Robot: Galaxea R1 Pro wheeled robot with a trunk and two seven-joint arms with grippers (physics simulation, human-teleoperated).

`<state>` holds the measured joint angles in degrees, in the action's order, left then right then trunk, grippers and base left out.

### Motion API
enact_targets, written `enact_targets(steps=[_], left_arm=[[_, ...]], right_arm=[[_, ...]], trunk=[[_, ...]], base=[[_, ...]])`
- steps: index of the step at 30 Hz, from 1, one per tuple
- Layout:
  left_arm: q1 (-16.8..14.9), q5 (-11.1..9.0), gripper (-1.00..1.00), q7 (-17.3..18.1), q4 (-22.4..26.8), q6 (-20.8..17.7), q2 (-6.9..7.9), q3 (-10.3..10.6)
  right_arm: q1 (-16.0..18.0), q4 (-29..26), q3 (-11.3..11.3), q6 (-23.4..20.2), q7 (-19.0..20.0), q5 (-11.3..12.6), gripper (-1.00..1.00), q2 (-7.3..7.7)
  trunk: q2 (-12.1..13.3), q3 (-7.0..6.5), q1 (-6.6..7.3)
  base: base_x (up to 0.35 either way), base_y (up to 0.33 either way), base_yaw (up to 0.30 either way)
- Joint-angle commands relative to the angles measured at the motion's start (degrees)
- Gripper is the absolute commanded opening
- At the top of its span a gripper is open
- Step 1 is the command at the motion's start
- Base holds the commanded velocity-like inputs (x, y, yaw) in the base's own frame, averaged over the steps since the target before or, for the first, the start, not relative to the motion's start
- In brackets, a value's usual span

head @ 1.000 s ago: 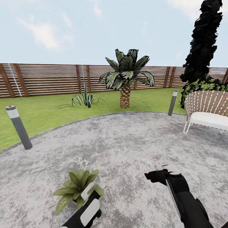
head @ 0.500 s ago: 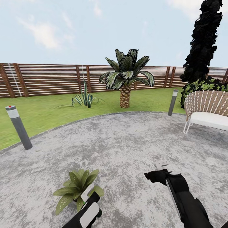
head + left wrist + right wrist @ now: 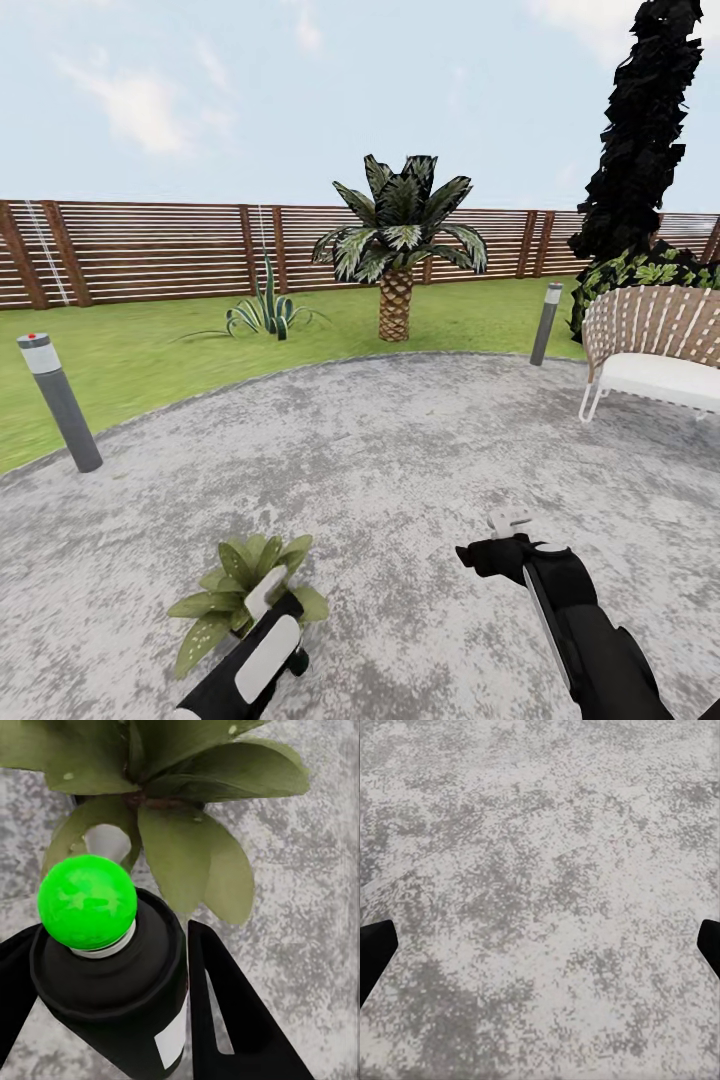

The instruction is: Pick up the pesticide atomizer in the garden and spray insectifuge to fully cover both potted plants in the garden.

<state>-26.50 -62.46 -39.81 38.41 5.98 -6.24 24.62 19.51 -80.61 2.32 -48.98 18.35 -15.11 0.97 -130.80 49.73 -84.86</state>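
On the grey paved circle (image 3: 400, 450), low at the left: one potted plant (image 3: 235, 590), small, with pointed green leaves and pale speckles. Pot mostly hidden under the leaves. Right above the plant (image 3: 187, 817): the pesticide atomizer (image 3: 112, 997), dark and round, with a pale label and a bright green ball on top. Left gripper (image 3: 105, 1012) clamped on the bottle, one black finger (image 3: 225, 1012) on each side, arm reaching forward and tipped down toward the leaves. Right gripper (image 3: 540, 952) held low over bare paving, fingers wide apart, holding nothing. Farther back: green lawn, a palm (image 3: 400, 240), a brown fence (image 3: 150, 250), a white chair (image 3: 655, 345).
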Motion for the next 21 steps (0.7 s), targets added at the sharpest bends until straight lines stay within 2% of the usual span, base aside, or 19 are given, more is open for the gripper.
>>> enact_targets(steps=[1, 4, 6, 7, 10, 13, 15, 17, 20, 21], left_arm=[[0.16, -0.32, -1.00, -1.97, 2.87, -1.48, 0.79, -0.03], [1.75, -0.60, -1.00, -3.37, 8.81, -6.33, 3.45, -0.25], [3.36, -0.64, -1.00, -4.69, 12.78, -7.57, 5.61, -0.35], [3.58, -0.66, -1.00, -5.58, 13.38, -7.72, 6.04, -0.45], [3.72, -0.74, -1.00, -6.10, 13.54, -9.43, 6.30, -1.00], [3.74, -0.78, -1.00, -5.64, 13.09, -12.29, 6.33, -4.42], [3.74, -0.84, -1.00, -5.23, 13.01, -13.00, 6.33, -5.44], [3.70, -0.75, -1.00, -3.10, 11.39, -14.89, 6.53, -6.41], [3.49, -0.59, -1.00, -0.72, 9.22, -16.68, 6.61, -9.32], [3.22, -0.56, -1.00, -0.50, 8.58, -18.79, 6.62, -10.04]], right_arm=[[0.00, 0.01, 0.02, 0.00, 0.00, 0.00, 1.00, 0.00], [0.00, 0.39, 0.13, 0.14, -0.02, 0.00, 1.00, 0.04], [0.00, 0.84, 0.03, 0.36, -0.13, -0.13, 1.00, 0.08], [0.00, 0.83, -0.60, 0.69, -0.12, -0.16, 1.00, 0.08], [0.00, 0.76, -1.27, 1.35, 0.00, -0.10, 1.00, 0.09], [0.00, 0.65, -1.35, 1.43, 0.02, -0.12, 1.00, 0.09], [0.00, 0.63, -1.35, 1.43, 0.02, -0.12, 1.00, 0.09], [0.00, 0.57, -1.36, 1.44, 0.02, -0.12, 1.00, 0.09], [0.00, 0.54, -1.38, 1.44, 0.02, -0.09, 1.00, 0.09], [0.00, 0.53, -1.39, 1.44, 0.02, -0.13, 1.00, 0.09]], trunk=[[0.00, 0.00, 0.00], [0.00, 0.00, 0.00], [0.00, 0.00, 0.00], [0.00, 0.00, 0.00], [0.00, 0.00, 0.00], [0.00, 0.00, 0.00], [0.00, 0.00, 0.00], [0.00, 0.00, 0.00], [0.00, 0.00, 0.00], [0.00, 0.00, 0.00]], base=[[0.000, 0.000, 0.000], [0.000, 0.000, 0.000], [0.000, 0.000, 0.000], [0.000, 0.000, 0.000], [0.000, 0.000, 0.000], [0.000, 0.000, 0.000], [0.000, 0.000, 0.000], [0.000, 0.000, 0.000], [0.000, 0.000, 0.000], [0.000, 0.000, 0.000]])
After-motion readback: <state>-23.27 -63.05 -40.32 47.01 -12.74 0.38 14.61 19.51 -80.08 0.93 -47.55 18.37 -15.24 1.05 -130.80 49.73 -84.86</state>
